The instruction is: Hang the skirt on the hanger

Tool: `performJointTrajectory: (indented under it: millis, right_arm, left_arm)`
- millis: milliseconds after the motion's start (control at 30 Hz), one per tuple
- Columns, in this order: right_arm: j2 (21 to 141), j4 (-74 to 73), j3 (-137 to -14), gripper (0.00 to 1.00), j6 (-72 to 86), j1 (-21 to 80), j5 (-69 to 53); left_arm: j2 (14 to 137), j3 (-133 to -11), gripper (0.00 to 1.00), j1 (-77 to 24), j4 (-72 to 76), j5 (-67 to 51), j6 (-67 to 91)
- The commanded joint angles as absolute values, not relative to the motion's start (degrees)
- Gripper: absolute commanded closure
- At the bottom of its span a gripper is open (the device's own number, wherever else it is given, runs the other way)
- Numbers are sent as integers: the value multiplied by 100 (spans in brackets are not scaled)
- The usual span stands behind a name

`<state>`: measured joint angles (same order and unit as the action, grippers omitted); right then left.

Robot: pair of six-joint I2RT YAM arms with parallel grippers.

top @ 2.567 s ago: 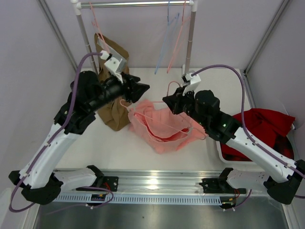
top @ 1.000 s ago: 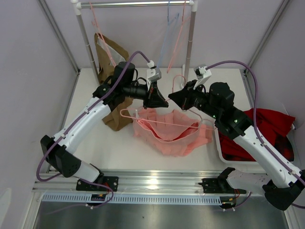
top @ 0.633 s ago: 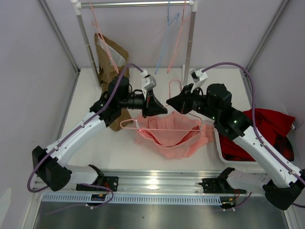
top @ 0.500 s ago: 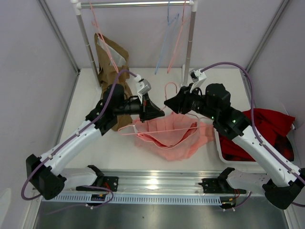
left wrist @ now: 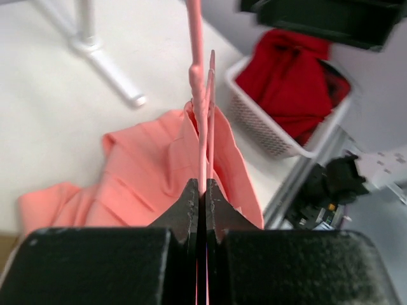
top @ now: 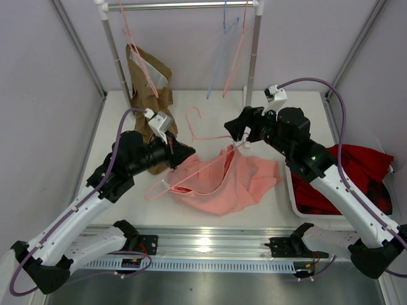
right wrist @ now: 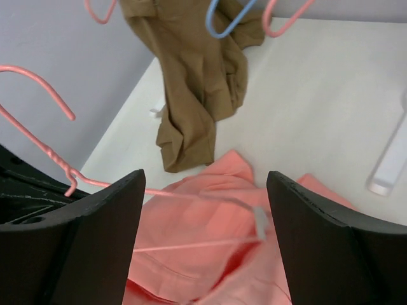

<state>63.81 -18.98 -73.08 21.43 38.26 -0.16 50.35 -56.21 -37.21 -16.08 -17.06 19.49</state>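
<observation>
Skirt [top: 222, 181] is draping loosely over the tilted hanger [left wrist: 202, 146]. Our left claw [left wrist: 201, 184] is clamping its wire, our right claw [right wrist: 205, 184] is gaping empty, so we are risking the fabric sliding off.

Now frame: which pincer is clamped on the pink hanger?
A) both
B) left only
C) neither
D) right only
B: in the left wrist view the left pincer is shut on the wire of the pink hanger, while the right pincer stands wide open and is not clamped on anything.
</observation>
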Motion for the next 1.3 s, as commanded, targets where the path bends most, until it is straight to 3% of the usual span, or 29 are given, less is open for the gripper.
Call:
performJointTrajectory:
  millis: [0,200,400,700,1267]
  right_arm:
    - [6354,-1985,-7742,17,2294,3561,395]
    - [6372,-2241,-7980,15,2338,3375,413]
    - [6433,-2443,-8200,14,2312,3322,334]
    - [6504,-2716,-8551,14,2250,3252,255]
    - [6530,-2944,-8807,15,2241,3199,220]
  left_arm:
    - [5001,-6090,100,-3709,-2222,-371,2171]
    - [5457,-6899,100,-3700,-2899,869,2232]
    - [6467,-8469,100,-3621,-3400,1660,1935]
    - [8145,-10869,100,-3103,-3990,1697,1801]
    - [9782,-13350,100,-2769,-3639,2241,1556]
